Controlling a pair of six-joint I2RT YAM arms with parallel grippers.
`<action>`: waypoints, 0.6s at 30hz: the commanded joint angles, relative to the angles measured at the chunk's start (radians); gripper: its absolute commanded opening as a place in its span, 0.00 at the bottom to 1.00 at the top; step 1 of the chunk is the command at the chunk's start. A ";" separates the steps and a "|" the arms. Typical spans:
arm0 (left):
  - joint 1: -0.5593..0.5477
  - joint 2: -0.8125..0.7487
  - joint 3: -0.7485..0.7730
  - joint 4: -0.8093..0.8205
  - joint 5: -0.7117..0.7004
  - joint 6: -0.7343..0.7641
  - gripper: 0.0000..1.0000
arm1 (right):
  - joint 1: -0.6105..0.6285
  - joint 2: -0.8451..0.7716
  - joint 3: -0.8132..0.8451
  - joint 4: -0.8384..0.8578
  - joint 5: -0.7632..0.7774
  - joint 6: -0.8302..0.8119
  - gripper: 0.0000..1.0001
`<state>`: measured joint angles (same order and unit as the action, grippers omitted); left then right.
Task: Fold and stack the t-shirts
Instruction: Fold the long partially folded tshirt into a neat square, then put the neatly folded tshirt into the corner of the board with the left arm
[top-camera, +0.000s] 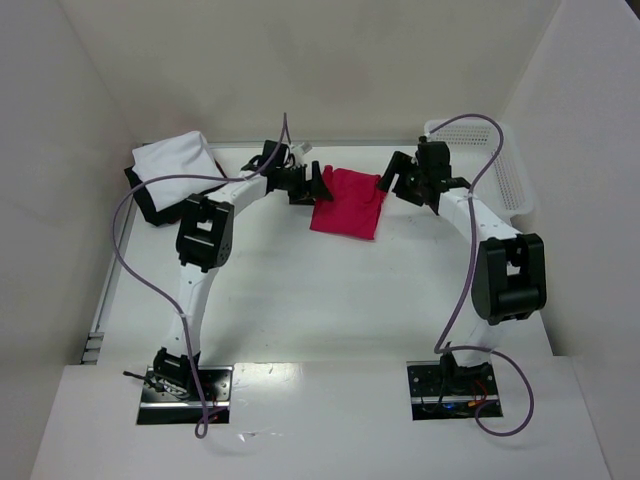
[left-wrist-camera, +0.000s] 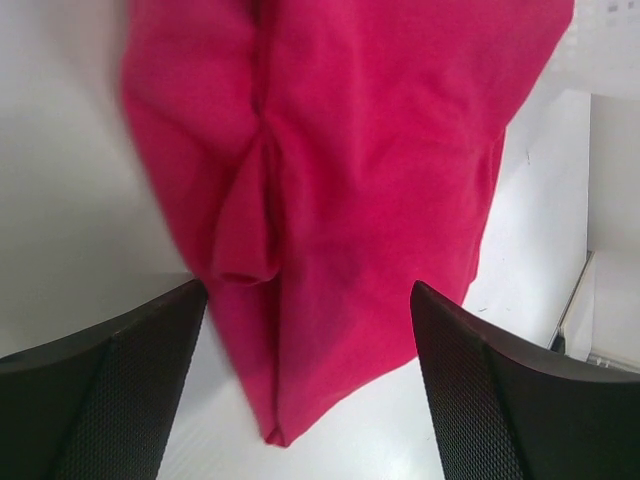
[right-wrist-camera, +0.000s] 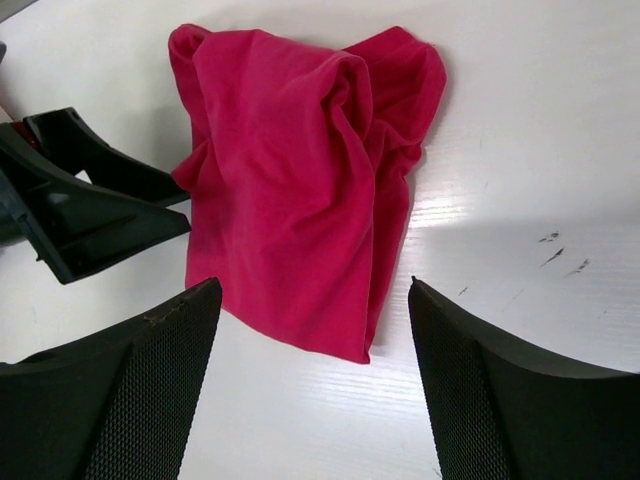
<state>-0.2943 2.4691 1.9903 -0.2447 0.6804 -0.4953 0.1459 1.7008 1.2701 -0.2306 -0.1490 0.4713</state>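
Observation:
The red t-shirt (top-camera: 349, 203) lies roughly folded and wrinkled on the table at the back centre; it also shows in the left wrist view (left-wrist-camera: 340, 190) and the right wrist view (right-wrist-camera: 300, 200). The white t-shirt (top-camera: 175, 163) lies folded on top of the black t-shirt (top-camera: 152, 207) at the back left. My left gripper (top-camera: 318, 183) is open and empty at the red shirt's left edge, seen open in its wrist view (left-wrist-camera: 310, 400). My right gripper (top-camera: 388, 182) is open and empty at the shirt's right edge, seen open in its wrist view (right-wrist-camera: 315, 390).
A white plastic mesh basket (top-camera: 510, 175) stands at the back right against the wall. White walls enclose the table on the left, back and right. The left gripper's fingers (right-wrist-camera: 90, 215) show in the right wrist view beside the shirt.

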 joint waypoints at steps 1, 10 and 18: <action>-0.037 0.066 -0.014 -0.024 -0.025 0.014 0.92 | 0.001 -0.065 -0.018 -0.003 0.009 -0.005 0.81; -0.055 0.085 -0.025 0.028 -0.053 -0.110 0.93 | -0.019 -0.135 -0.072 -0.021 0.019 0.015 0.96; -0.084 0.108 -0.035 0.068 -0.085 -0.190 0.76 | -0.028 -0.173 -0.100 -0.039 0.019 0.015 1.00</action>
<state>-0.3515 2.5031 1.9896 -0.1390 0.6521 -0.6659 0.1341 1.5867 1.1835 -0.2661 -0.1421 0.4820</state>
